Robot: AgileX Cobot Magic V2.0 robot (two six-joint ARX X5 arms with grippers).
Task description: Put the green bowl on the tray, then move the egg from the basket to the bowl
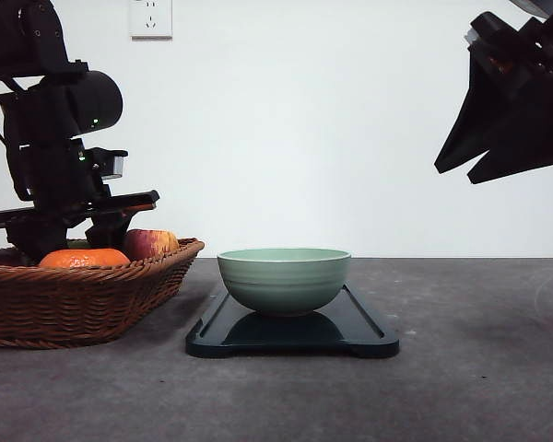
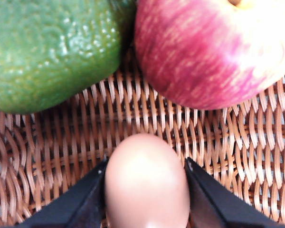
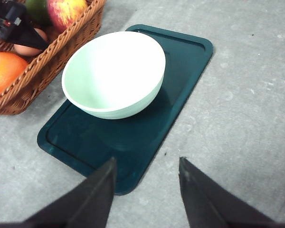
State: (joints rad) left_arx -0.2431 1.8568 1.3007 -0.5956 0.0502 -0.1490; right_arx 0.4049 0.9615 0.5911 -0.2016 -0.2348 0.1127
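Front view shows you the green bowl (image 1: 284,280) sitting upright on the tray (image 1: 369,333), roughly at the tray's middle, on the grey worktop (image 1: 479,387). Just to the tray's left stands the basket (image 1: 74,304), close beside it but not touching as far as you can tell. Your left arm reaches down into the basket behind a tangerine (image 1: 83,259) and in front of an apple (image 1: 150,243).

Look at the left wrist view: the left gripper (image 2: 146,190) has its jaws pressed against both sides of the egg (image 2: 146,183), one dark finger on each flank, so it is gripping the egg. You cannot tell whether the egg rests on the wicker floor or is just clear of it. A green, bumpy-skinned fruit (image 2: 52,47) and the apple lie a little beyond the egg, close together on the weave.

From the right wrist view, the right gripper (image 3: 147,190) hangs to the right of the tray with its jaws spread apart and nothing between them. You can also see the egg at the basket's edge under the left arm's dark fingers (image 3: 19,31), with the tangerine nearby.
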